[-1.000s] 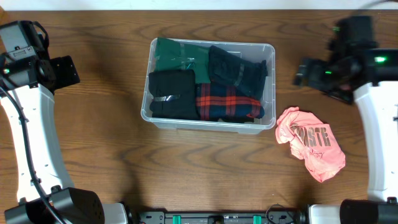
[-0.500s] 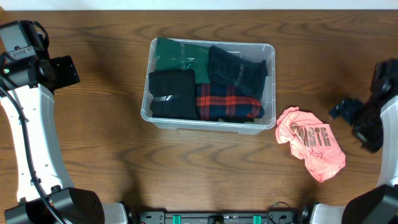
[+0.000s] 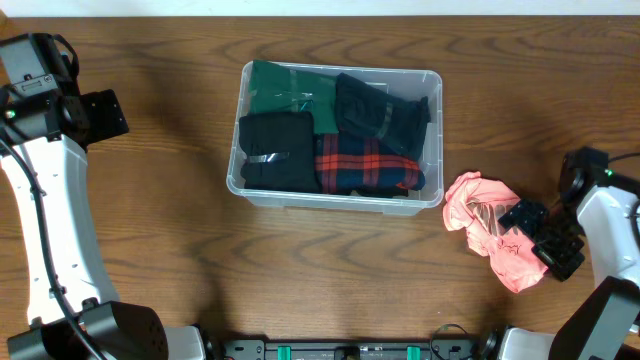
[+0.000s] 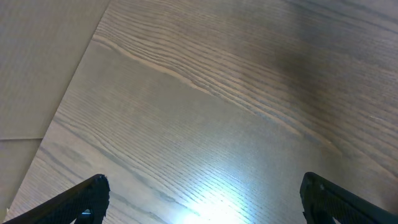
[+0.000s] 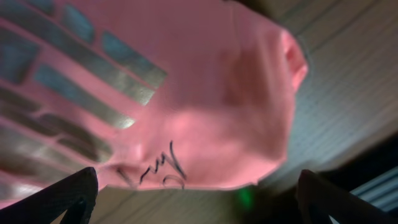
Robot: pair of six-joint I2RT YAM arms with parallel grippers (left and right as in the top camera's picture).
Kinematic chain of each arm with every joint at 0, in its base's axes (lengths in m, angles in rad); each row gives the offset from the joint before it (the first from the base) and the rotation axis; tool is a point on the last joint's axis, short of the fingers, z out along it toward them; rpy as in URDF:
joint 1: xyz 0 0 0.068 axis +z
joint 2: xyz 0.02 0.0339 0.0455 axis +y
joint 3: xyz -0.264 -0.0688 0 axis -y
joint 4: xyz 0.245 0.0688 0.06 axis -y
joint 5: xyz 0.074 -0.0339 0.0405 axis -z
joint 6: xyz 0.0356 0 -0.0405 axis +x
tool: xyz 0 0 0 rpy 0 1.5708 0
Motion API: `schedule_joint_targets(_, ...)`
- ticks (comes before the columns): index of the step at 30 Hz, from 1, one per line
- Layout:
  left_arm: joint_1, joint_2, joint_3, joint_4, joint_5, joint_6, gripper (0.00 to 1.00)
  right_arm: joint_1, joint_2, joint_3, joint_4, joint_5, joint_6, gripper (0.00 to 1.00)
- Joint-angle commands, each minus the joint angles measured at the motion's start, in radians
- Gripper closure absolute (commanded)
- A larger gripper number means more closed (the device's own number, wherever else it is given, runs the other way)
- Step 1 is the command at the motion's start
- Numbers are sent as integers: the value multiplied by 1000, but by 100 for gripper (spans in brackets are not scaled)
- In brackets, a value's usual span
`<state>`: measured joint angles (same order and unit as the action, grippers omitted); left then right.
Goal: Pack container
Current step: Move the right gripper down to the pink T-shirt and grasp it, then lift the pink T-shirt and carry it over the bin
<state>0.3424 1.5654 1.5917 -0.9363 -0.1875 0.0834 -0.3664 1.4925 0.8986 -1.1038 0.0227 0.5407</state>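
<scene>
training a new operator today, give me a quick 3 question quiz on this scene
1. True or false: the pink shirt lies inside the container.
2. Fill in: the left gripper is ____ (open or shut).
3. Which gripper is over the pink shirt? A. left gripper B. right gripper C. neither

Key: 1 false; 2 open; 3 B
</scene>
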Motion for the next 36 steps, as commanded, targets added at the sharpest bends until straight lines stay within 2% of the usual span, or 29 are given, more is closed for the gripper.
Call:
schedule_joint_targets(1,2,3,-4,-2,-8,10,2,-7,-19,-57,36,-4,4,1)
schedule_joint_targets(10,2,3,-4,-2,-8,10,2,-7,-19,-173,180,5,3,2)
schedule_joint_targets(14,2,3,-4,-2,-8,10,2,-7,-19,-237,303,7,-48,12)
schedule_joint_targets(20,2,3,-4,-2,-8,10,2,-7,-19,-291,445,6,-138,55)
schedule_joint_targets(24,2,3,-4,-2,-8,10,2,-6,-19,-291,505,-23,-138,98)
schedule_joint_targets(29,2,3,-4,-2,-8,10,2,-6,-21,-251,552,-193,-204,99)
schedule_joint_targets(36,2,3,-4,-2,-8,10,2,-6,-28,-66,525,-479,-331,99)
